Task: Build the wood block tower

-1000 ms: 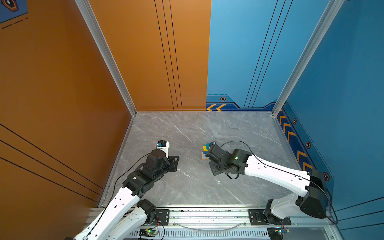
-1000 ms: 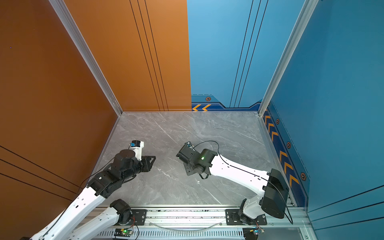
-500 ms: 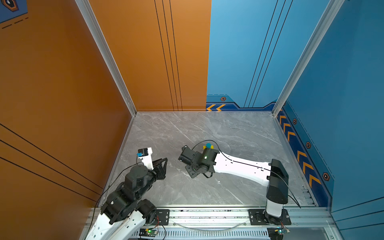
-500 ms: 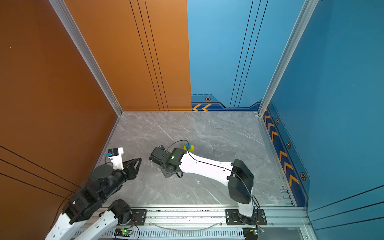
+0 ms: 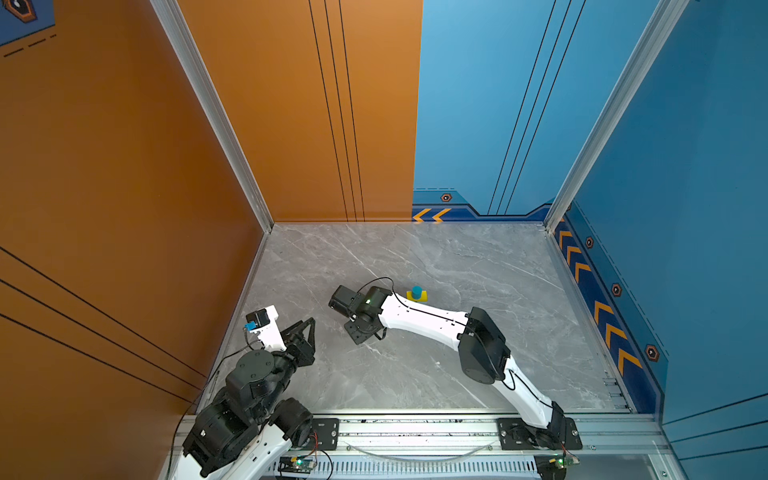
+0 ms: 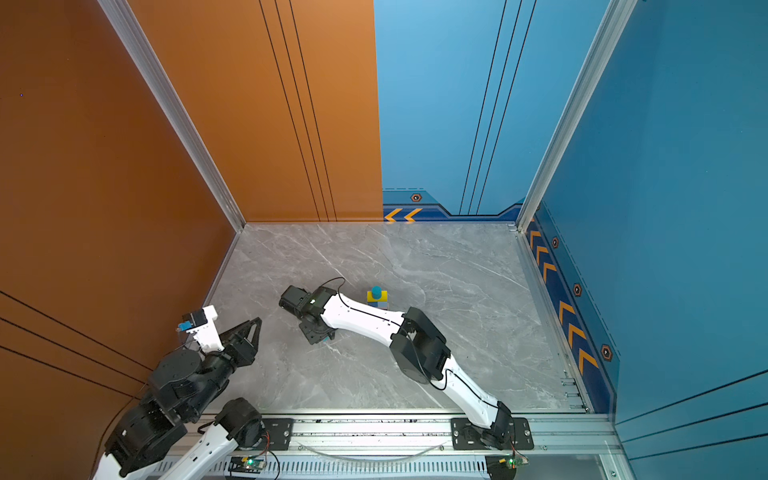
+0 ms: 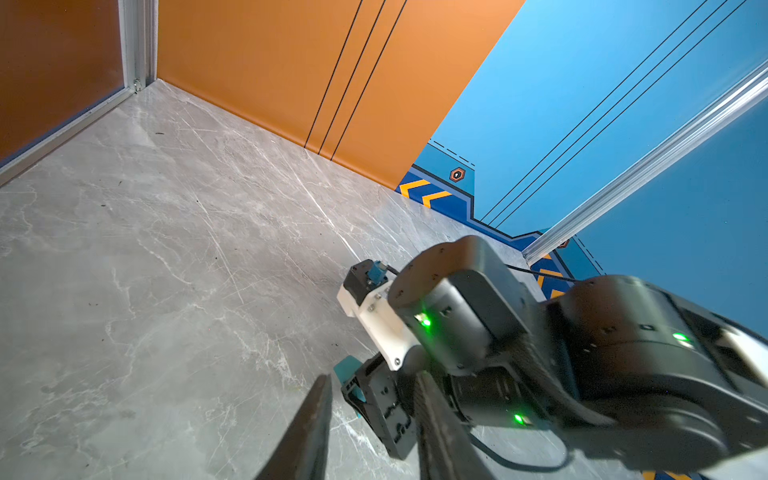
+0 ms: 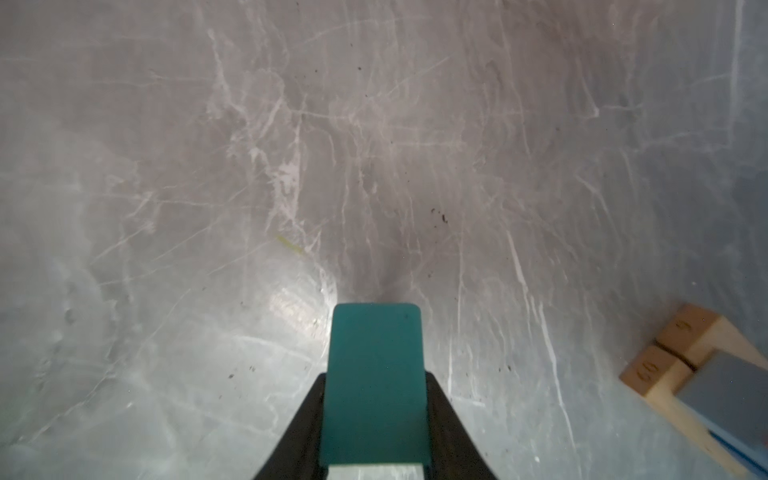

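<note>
**Task item.** We find the tower (image 6: 377, 298) standing near the middle of the grey marble table (image 5: 415, 382), with neither gripper touching it. In both top views its top reads as a teal cylinder (image 5: 417, 289) on a yellow bar (image 5: 422, 296). In a top view, blue cubes (image 6: 378, 305) show beneath the bar. The right wrist view gives the foot: two tan planks (image 8: 673, 349) lie side by side on the table, and a blue-grey block (image 8: 731, 390) rests on them.

**Right gripper** (image 8: 376, 380). It points down at the table, near the tower and to its left in the top views. Its fingers (image 8: 309, 415) are clamped on the flanks of the teal prism (image 8: 374, 345) (we cannot tell whether the prism touches the table).

**Left gripper** (image 5: 309, 328). It sits well apart from the tower, near the orange wall (image 5: 124, 208). Its fingers stand apart with nothing between them.

**Obstructions.** The right arm's white forearm (image 5: 419, 320) runs just in front of the tower and covers its lower layers in a top view. In the left wrist view, that arm's dark joints (image 7: 457, 299) fill the ground beyond the left fingers.
</note>
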Robot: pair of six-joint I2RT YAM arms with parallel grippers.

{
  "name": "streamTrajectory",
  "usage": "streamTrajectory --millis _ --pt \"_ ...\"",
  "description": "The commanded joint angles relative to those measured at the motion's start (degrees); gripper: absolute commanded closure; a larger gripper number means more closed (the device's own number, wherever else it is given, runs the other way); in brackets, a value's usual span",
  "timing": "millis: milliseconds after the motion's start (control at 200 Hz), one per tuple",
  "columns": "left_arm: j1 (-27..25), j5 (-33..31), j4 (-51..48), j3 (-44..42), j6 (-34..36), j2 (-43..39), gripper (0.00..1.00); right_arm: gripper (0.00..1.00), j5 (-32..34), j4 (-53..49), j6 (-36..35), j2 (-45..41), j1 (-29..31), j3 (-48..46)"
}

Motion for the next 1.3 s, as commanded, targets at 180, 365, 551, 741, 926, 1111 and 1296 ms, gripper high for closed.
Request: streamTrajectory --millis 180,365,551,741,926,1111,1296 --pt "-0.6 -1.2 -1.1 -1.3 0.0 -0.1 0.64 0.51 -2.9 -2.6 -1.1 7.5 -1.4 9.0" --pt "-0.5 -1.5 -1.1 -1.4 0.0 0.0 0.64 0.41 -2.1 -2.9 -1.4 5.7 -1.7 9.1" --pt "-0.5 -1.5 -1.1 -1.4 -0.1 0.0 0.64 0.32 -1.9 -2.9 -1.8 1.4 -1.9 9.5" --pt "-0.5 -1.3 -1.0 -1.7 -0.2 0.0 0.61 0.28 -0.8 -2.9 -2.5 -4.6 -2.3 10.0" --pt "-0.6 -0.2 -1.1 -1.2 -0.5 1.1 0.55 0.28 2.2 -3.6 -2.5 -12.5 -3.6 8.6" --pt "-0.6 4.0 -1.5 0.5 -3.0 9.0 0.47 0.27 9.6 -3.0 -2.5 -25.2 -6.5 -1.0" --pt "-0.5 9.5 -3.8 4.7 -5.9 22.4 0.41 0.27 8.6 8.1 0.2 -42.2 -13.6 -23.3"
